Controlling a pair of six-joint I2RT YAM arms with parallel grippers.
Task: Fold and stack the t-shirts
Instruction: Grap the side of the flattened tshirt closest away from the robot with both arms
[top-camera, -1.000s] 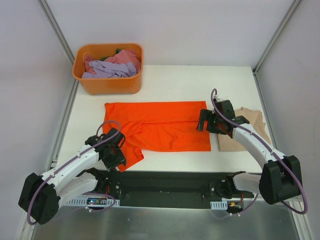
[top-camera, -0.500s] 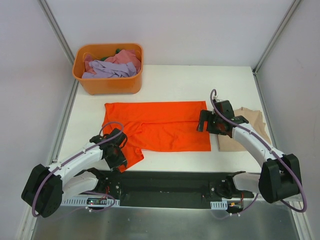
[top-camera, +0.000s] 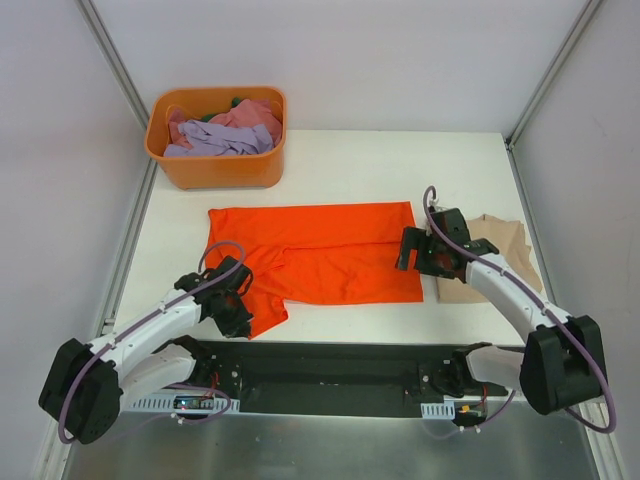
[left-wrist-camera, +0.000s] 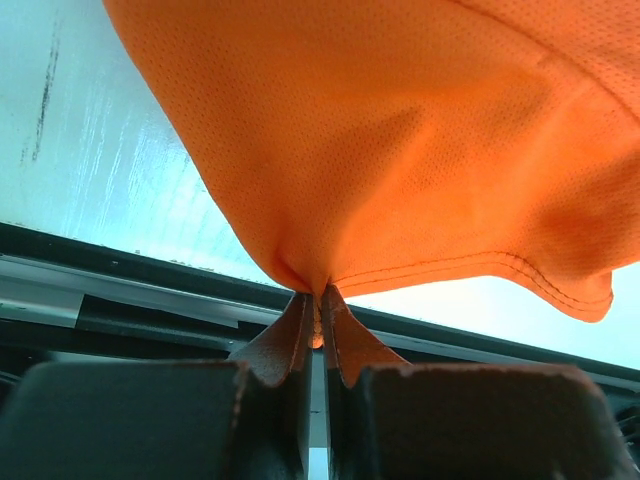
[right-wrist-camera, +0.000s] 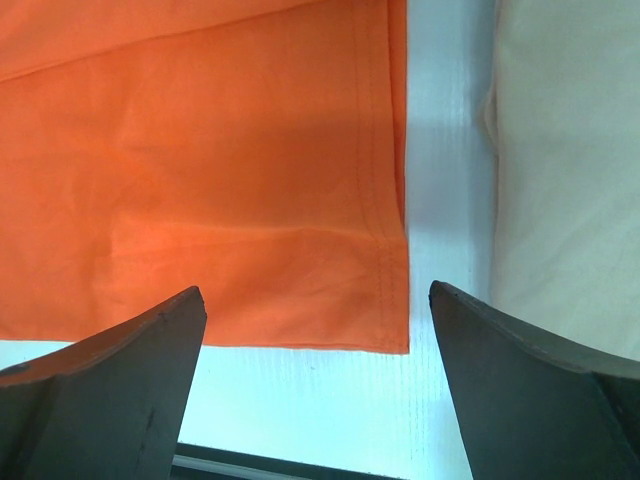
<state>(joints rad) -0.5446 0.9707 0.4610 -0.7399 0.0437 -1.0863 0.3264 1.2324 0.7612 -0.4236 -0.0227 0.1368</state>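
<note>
An orange t-shirt (top-camera: 320, 250) lies spread on the white table (top-camera: 330, 160), one sleeve hanging towards the near edge. My left gripper (top-camera: 232, 312) is shut on that sleeve's hem; the left wrist view shows the orange cloth (left-wrist-camera: 400, 150) pinched between the fingertips (left-wrist-camera: 300, 335). My right gripper (top-camera: 412, 252) is open and empty, above the shirt's near right corner (right-wrist-camera: 395, 335). A folded beige t-shirt (top-camera: 490, 262) lies to the right and shows in the right wrist view (right-wrist-camera: 570, 180).
An orange basket (top-camera: 217, 168) holding lilac, pink and green shirts stands at the table's back left. The black base rail (top-camera: 330, 365) runs along the near edge. Grey enclosure walls stand on both sides.
My right gripper has moved slightly towards the near edge along the shirt's right hem. My left gripper has shifted a little and closed on the sleeve.
</note>
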